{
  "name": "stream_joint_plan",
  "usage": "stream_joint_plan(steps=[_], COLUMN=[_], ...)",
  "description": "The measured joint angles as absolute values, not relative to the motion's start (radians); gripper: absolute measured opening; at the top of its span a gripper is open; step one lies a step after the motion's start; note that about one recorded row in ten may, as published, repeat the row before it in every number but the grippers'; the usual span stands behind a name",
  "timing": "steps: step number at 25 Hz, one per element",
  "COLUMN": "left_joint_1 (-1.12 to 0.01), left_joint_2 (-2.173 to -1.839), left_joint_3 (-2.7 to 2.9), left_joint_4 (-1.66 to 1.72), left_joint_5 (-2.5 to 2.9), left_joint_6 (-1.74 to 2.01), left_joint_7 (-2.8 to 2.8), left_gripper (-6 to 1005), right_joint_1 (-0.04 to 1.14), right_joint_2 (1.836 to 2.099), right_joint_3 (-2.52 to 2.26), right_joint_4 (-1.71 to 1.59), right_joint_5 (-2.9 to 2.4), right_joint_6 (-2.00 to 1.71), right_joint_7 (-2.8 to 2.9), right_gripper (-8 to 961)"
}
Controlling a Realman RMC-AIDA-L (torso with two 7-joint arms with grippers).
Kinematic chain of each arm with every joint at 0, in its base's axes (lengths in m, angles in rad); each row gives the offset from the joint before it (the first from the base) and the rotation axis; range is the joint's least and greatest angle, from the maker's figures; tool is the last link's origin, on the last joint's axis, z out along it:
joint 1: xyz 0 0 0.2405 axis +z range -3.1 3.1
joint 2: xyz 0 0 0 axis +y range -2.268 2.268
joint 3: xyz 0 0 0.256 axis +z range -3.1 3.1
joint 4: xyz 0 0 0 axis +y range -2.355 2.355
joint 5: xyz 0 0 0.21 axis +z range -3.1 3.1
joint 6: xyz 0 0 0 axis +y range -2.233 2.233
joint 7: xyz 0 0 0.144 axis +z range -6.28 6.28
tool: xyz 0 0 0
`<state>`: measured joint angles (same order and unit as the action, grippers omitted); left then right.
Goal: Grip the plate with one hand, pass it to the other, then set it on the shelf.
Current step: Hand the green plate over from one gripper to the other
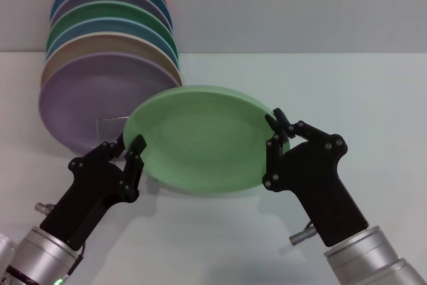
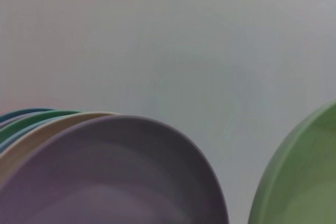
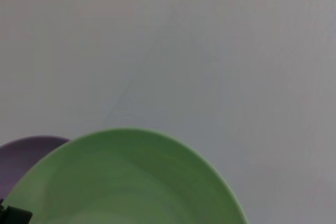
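Observation:
The light green plate (image 1: 203, 139) hangs tilted above the table, held at its right end. My right gripper (image 1: 276, 137) is shut on its right rim, one finger over the edge and one under it. My left gripper (image 1: 131, 146) is closing on the left rim, its fingers on either side of the edge. The plate (image 2: 307, 182) fills a corner of the left wrist view, and the plate (image 3: 126, 182) fills the lower part of the right wrist view. The shelf (image 1: 110, 122), a clear acrylic rack, stands just behind my left gripper.
A row of upright coloured plates leans in the rack at the back left, with a lilac plate (image 1: 87, 98) in front and a darker green plate (image 1: 113, 15) further back. The lilac plate (image 2: 115, 177) is close to my left wrist. White table spreads to the right.

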<state>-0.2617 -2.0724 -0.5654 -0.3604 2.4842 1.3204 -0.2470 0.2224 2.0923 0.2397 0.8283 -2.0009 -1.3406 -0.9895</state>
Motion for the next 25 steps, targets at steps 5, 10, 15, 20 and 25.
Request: stream_joint_plan(steps=[5,10,15,20,25], left_joint_1=[-0.262,-0.262,-0.262,-0.262,-0.263], left_joint_2=[-2.072,-2.072,-2.072,-2.073,-2.075], left_joint_3=[-0.574,-0.576,-0.577,-0.576,-0.573], left_joint_4=[-0.360,-0.360,-0.360,-0.356,-0.354], left_joint_5=[2.483,2.483,2.484,2.484,2.487], left_joint_6=[1.316,1.316,1.315,1.314,1.314], left_joint_7=[-0.247,-0.247,-0.247,-0.247,-0.247], left_gripper=[193,194,194,136,79], right_joint_1=[0.222,0.222,0.222,0.224,0.224], right_joint_2=[2.092,2.092,2.092,2.092,2.092], right_joint_3=[0.239,0.239,0.239,0.240,0.239], right_joint_4=[0.828,0.828,0.828,0.827,0.827], right_joint_5=[-2.001,-2.002,-2.002,-2.002,-2.002], right_joint_6=[-1.341,-1.340,-1.337,-1.325,-1.325], right_joint_7=[-0.989,-0.989,-0.990,-0.989,-0.989], right_gripper=[101,109,116,124,131])
